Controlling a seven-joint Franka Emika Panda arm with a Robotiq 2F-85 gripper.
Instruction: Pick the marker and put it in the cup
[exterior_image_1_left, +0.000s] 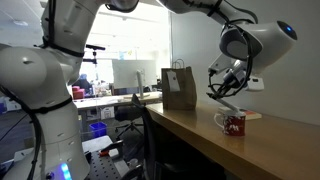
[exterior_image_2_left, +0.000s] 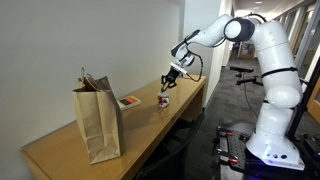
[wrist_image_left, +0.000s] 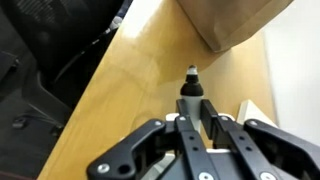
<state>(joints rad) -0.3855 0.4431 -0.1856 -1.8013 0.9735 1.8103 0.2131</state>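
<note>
The fingers (wrist_image_left: 150, 138) hide most of the marker (wrist_image_left: 191, 95).

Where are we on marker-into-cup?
Done: the pickup. The marker is clamped in the gripper, with its dark tip pointing away in the wrist view. In hand: the gripper hangs roughly above the cup in both exterior views. Left: lower the marker into the cup and release it.

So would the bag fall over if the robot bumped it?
Probably. The bag stands tall on the table, so it may tip or slide. It looks like thin, creased paper, so its sides would likely crumple.
</note>
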